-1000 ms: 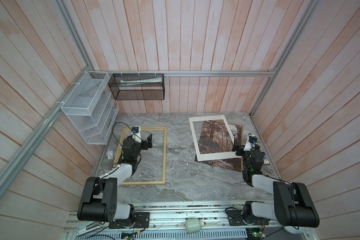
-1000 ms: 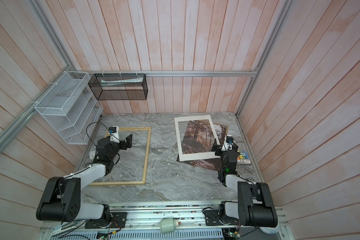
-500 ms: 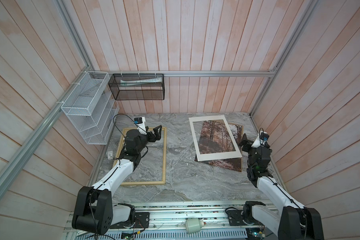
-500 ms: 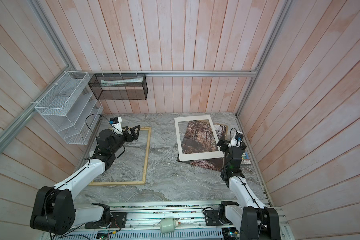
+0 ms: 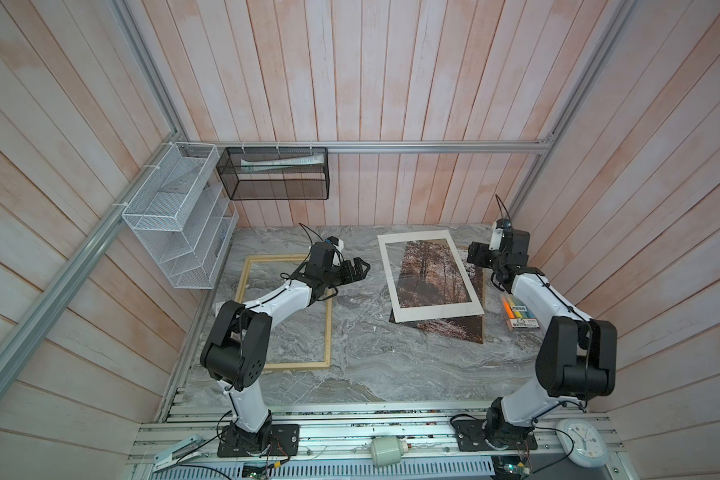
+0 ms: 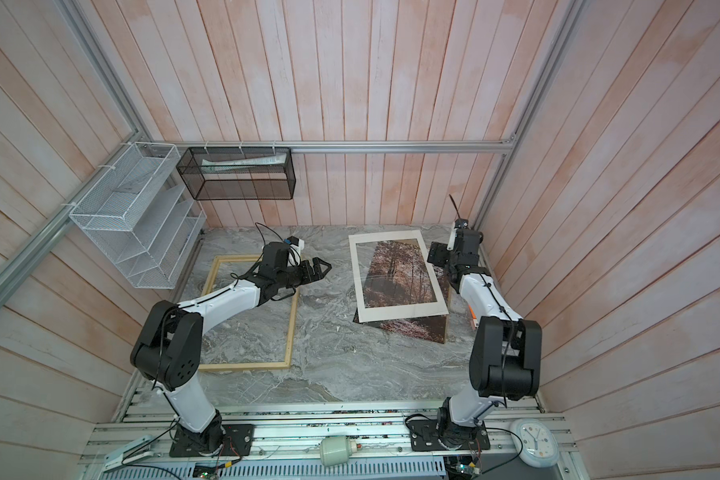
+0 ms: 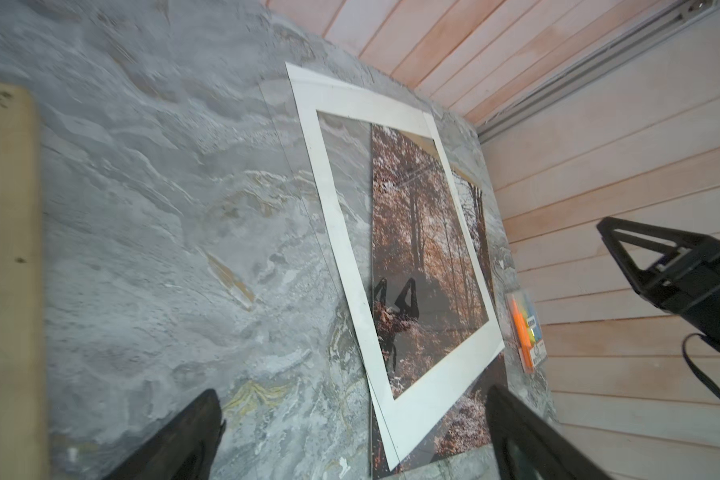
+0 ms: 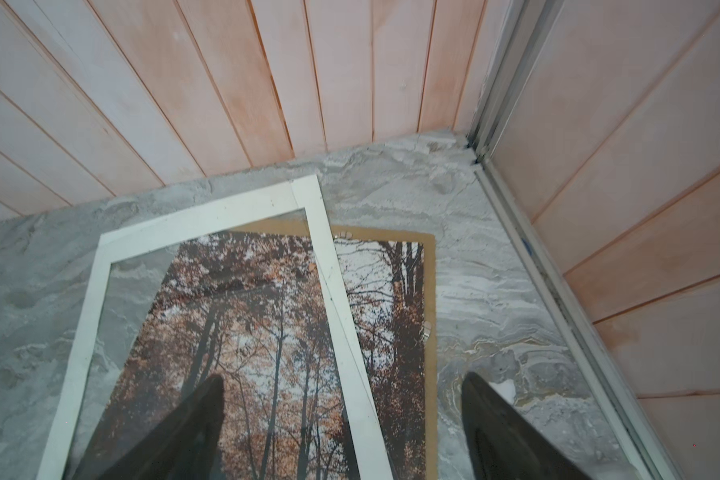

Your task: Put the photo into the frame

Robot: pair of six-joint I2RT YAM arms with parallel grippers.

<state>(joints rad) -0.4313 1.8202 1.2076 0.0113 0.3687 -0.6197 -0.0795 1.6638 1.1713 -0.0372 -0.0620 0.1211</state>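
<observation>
The frame point(image 5: 296, 365) point(image 6: 246, 365) is a bare pale-wood rectangle lying flat on the left of the marble table, part of it under my left arm. The photo point(image 5: 429, 278) point(image 8: 267, 332) point(image 7: 416, 232), an autumn forest print, lies on the right over a brown board point(image 8: 431, 291). A white mat point(image 5: 433, 313) point(image 8: 208, 220) sits askew on top of it. My left gripper point(image 5: 360, 268) point(image 7: 354, 411) hangs open above bare table between frame and mat. My right gripper point(image 5: 474, 257) point(image 8: 344, 382) is open above the photo's right edge, holding nothing.
A pack of highlighters point(image 5: 516, 318) lies by the right wall, close to my right arm. A white wire rack point(image 5: 175, 216) and a black mesh basket point(image 5: 275, 174) hang on the far-left walls. The right wall stands just beside the photo.
Both arms were already out over the table and have moved on. The left gripper went right, off the frame towards the mat. The right gripper went further back, beside the mat's right edge.
</observation>
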